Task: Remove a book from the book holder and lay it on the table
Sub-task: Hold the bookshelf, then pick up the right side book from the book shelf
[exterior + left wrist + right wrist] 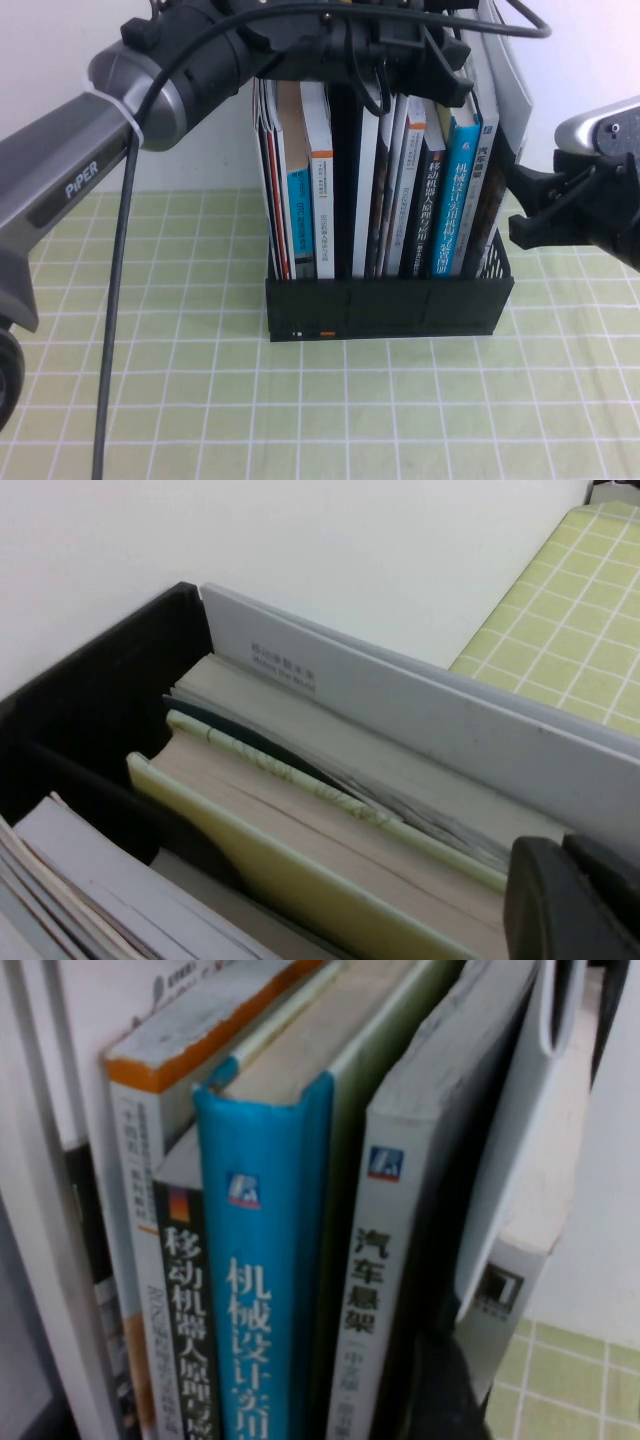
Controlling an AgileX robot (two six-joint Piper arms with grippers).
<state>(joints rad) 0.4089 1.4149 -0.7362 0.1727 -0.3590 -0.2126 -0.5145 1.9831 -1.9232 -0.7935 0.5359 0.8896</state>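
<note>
High view puts the book (507, 70) at the robot's-right end of the book holder (400, 310), upright and leaning a little outward. Its pale cover rises above the blue-spined book (462, 190) and the other spines beside it, and it has already been lifted part-way.

The left gripper (420, 70) hangs over the tops of the books, roughly above the middle of the row. Its grasp is clenched. The right gripper (516, 205) waits just beside the holder's right wall, level with the upper spines. Its fingers (520, 178) look spread and, as far as this angle lets me judge, hold nothing.

I judge the step in hand to be the approach, with the right gripper yet to close on the book's exposed top edge. The next move calls for pinching that thin, floppy cover only, away from its thicker neighbours, then lifting straight up until it clears the tall dividers.

Room is tight inside the holder, with books packed close and a wall right behind. The table (200, 400) in front is open and broad enough for laying the book flat.
</note>
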